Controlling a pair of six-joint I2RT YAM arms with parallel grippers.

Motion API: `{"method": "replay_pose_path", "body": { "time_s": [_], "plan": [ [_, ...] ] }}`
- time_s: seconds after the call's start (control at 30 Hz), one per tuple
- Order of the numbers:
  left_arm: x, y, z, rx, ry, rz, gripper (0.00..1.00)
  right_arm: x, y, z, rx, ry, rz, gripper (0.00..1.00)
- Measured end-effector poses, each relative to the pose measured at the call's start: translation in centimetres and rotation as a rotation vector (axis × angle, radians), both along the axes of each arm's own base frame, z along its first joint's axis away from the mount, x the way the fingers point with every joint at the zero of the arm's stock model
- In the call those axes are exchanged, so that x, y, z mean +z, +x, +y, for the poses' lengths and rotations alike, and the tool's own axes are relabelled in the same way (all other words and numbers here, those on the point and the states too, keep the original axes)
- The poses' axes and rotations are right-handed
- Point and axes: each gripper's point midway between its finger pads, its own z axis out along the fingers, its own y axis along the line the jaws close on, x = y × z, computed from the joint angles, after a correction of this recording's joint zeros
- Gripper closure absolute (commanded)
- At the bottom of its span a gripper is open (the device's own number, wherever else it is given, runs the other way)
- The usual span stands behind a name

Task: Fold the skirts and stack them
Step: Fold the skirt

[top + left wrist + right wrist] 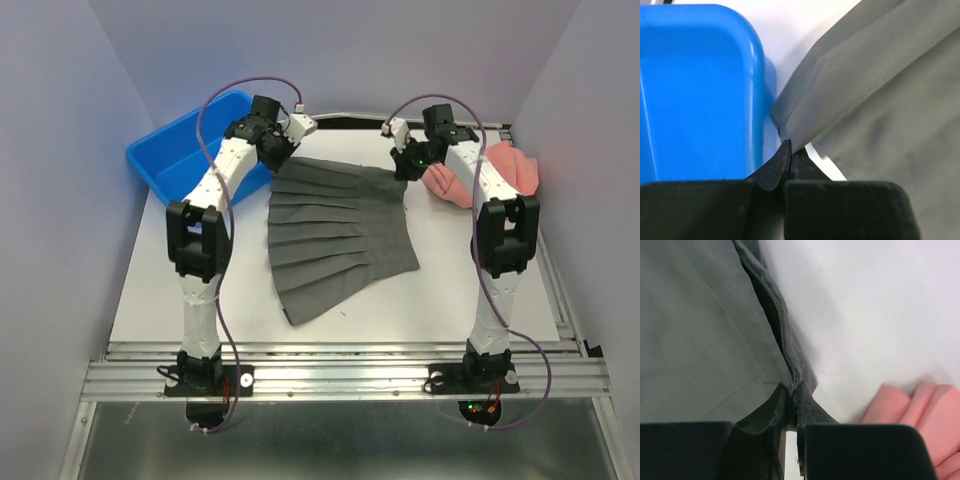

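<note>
The dark grey pleated skirt [335,235] lies spread on the white table, waistband at the right, flared hem toward the left. My left gripper [281,152] is shut on the skirt's back left hem corner [790,134]. My right gripper [408,163] is shut on the back right corner, at the zipper end [792,382]. The salmon-pink skirt [478,172] lies bunched at the back right, just right of my right gripper; it also shows in the right wrist view [920,415].
A blue plastic tub [190,150] stands at the back left, close to my left gripper; its wall fills the left of the left wrist view [700,90]. Grey walls enclose the table [150,290] on three sides.
</note>
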Motion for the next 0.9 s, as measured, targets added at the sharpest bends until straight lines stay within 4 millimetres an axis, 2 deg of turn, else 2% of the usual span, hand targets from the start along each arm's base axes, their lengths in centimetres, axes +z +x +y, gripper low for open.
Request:
{"method": "replay_pose_path", "body": {
  "time_s": [0.1, 0.13, 0.2, 0.27, 0.33, 0.43, 0.5, 0.57, 0.6, 0.63, 0.67, 0.7, 0.73, 0.8, 0.87, 0.9],
  "plan": [
    [2.5, -4.1, 0.0, -0.028, -0.049, 0.002, 1.0, 0.5, -4.0, 0.3, 0.052, 0.014, 0.019, 0.99],
    [3.8, -6.8, 0.0, -0.048, -0.068, 0.005, 1.0, 1.2, -5.4, 0.4, 0.073, 0.019, 0.001, 0.99],
    [6.0, -10.5, -0.3, -0.083, -0.098, -0.029, 1.0, 2.6, -7.8, 0.5, 0.112, 0.025, -0.029, 0.99],
    [7.1, -13.6, -0.5, -0.112, -0.106, -0.048, 1.0, 3.5, -9.2, 0.4, 0.136, 0.028, -0.073, 0.99],
    [8.5, -17.8, -1.6, -0.178, -0.128, -0.091, 1.0, 4.5, -11.8, 0.0, 0.163, 0.023, -0.121, 0.99],
    [7.0, -23.0, -2.4, -0.248, -0.128, -0.078, 1.0, 3.9, -15.1, -0.6, 0.206, 0.007, -0.16, 0.99],
    [4.3, -26.5, -2.6, -0.295, -0.115, -0.023, 1.0, 2.7, -17.4, -1.0, 0.231, -0.01, -0.162, 0.99],
    [1.1, -28.8, -2.1, -0.309, -0.087, 0.052, 0.97, 0.1, -20.1, -0.7, 0.277, -0.028, -0.137, 0.99],
    [-0.1, -29.3, -1.8, -0.305, -0.073, 0.078, 0.87, -1.3, -21.0, -0.4, 0.298, -0.039, -0.13, 0.99],
    [-2.2, -30.1, -1.0, -0.292, -0.048, 0.124, 0.73, -2.6, -21.7, -0.2, 0.316, -0.049, -0.125, 0.99],
    [-3.4, -30.7, -0.8, -0.294, -0.034, 0.149, 0.69, -4.1, -22.7, 0.1, 0.339, -0.059, -0.11, 0.99],
    [-4.3, -31.3, -0.6, -0.296, -0.025, 0.169, 0.54, -6.0, -23.9, 0.3, 0.36, -0.074, -0.086, 0.99],
    [-5.4, -32.1, -0.4, -0.301, -0.008, 0.199, 0.48, -6.9, -24.4, 0.2, 0.364, -0.086, -0.076, 0.94],
    [-6.5, -33.2, -0.2, -0.316, 0.015, 0.236, 0.46, -8.9, -25.6, -0.4, 0.361, -0.122, -0.046, 0.92],
    [-6.7, -33.7, -0.6, -0.339, 0.018, 0.247, 0.42, -9.3, -25.8, -0.9, 0.355, -0.144, -0.042, 0.73],
    [-6.8, -33.9, -0.8, -0.355, 0.018, 0.253, 0.4, -9.1, -25.6, -0.9, 0.351, -0.149, -0.056, 0.57]
  ]
}}
